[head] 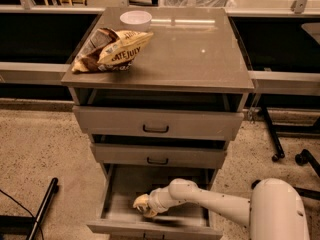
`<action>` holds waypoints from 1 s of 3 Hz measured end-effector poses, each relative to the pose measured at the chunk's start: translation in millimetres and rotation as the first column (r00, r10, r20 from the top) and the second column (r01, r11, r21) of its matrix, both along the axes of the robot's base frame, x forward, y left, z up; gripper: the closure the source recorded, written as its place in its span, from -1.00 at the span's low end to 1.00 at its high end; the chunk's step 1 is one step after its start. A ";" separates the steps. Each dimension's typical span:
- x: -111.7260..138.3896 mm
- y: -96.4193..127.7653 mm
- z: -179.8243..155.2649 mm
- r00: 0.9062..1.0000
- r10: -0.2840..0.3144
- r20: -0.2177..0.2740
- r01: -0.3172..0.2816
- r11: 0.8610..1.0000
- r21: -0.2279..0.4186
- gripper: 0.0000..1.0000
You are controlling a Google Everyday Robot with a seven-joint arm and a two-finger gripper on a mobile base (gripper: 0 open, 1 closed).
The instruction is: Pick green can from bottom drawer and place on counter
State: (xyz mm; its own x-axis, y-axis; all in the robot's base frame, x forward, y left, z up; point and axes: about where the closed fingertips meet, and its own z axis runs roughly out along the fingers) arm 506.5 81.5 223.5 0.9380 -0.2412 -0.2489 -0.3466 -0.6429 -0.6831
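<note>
The bottom drawer (pixel 109 200) is pulled open below two wider grey drawers. My gripper (pixel 142 204) is inside it, low over the drawer floor near the front left, at the end of my white arm (pixel 210 202), which reaches in from the right. The green can does not show; it is hidden or out of view, and the gripper covers the spot beneath it. The counter (pixel 190 49) is the grey-brown top of the cabinet, far above the gripper.
A chip bag (pixel 112 49) and a white bowl (pixel 136 19) sit on the counter's left and back. The top drawer (pixel 156 124) and middle drawer (pixel 157 156) stand slightly open above the gripper. A black pole (pixel 42 209) lies on the floor at left; chair wheels (pixel 300 159) are at right.
</note>
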 end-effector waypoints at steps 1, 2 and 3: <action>-1.6 3.8 -3.3 1.000 0.027 -0.002 -0.027 1.000 -0.005 1.00; -5.4 5.8 13.6 0.994 0.100 0.039 -0.101 0.995 0.024 1.00; -14.1 -13.6 65.8 0.956 0.202 0.213 -0.217 0.975 0.048 1.00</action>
State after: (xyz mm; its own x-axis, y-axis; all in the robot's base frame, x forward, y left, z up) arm 492.3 67.9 289.3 0.9982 -0.0224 -0.0551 -0.0568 -0.6340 -0.7713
